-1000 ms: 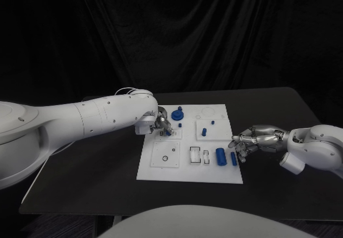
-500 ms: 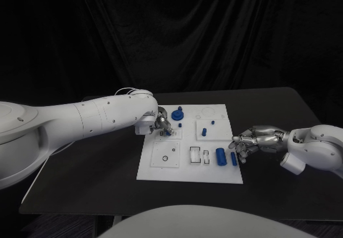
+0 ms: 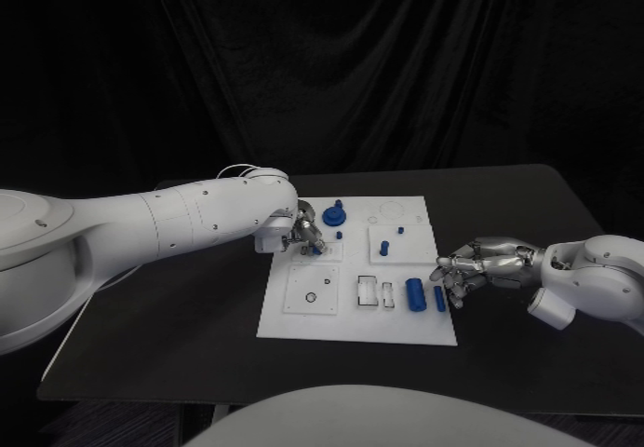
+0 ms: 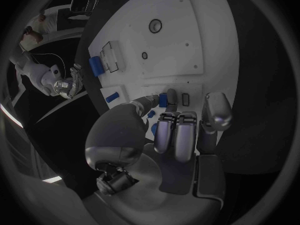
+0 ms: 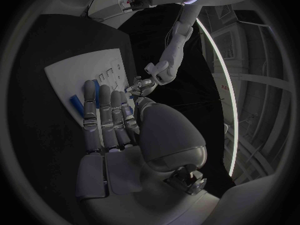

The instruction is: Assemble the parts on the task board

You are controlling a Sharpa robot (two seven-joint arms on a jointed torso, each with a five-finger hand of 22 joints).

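Over the last second almost nothing changes. The left hand (image 3: pixel 298 233) remains over the left-hand edge of the flat white rectangular task board (image 3: pixel 322 321), at its far half, and the right hand (image 3: pixel 470 268) remains at the board's right edge, shifted only slightly. No blue part changes place on the board. Judgement: the work is in a slow, fine phase at the left hand, not a transfer between stations.

Left hand: the fingers are drawn close together around a small blue plastic piece (image 4: pixel 163 100) at the fingertips, directly above the board. The piece is gripped.

Right hand: the fingers are partly curled, lying side by side with narrow gaps. They reach over the board's right edge next to the short blue cylinder (image 3: pixel 416 293) and the slim blue bar (image 3: pixel 439 298) lying there. Nothing is held.

Other parts: a blue round knob-shaped part (image 3: pixel 334 216) stands at the far left of the board, and a small blue upright peg (image 3: pixel 382 248) stands in a raised square block nearer the middle. Judgement: several recesses look unfilled, so much assembly remains.

Surface: the board lies in the middle of a matt black table (image 3: pixel 161 326). Behind the table hangs a dark folded curtain (image 3: pixel 403 84).
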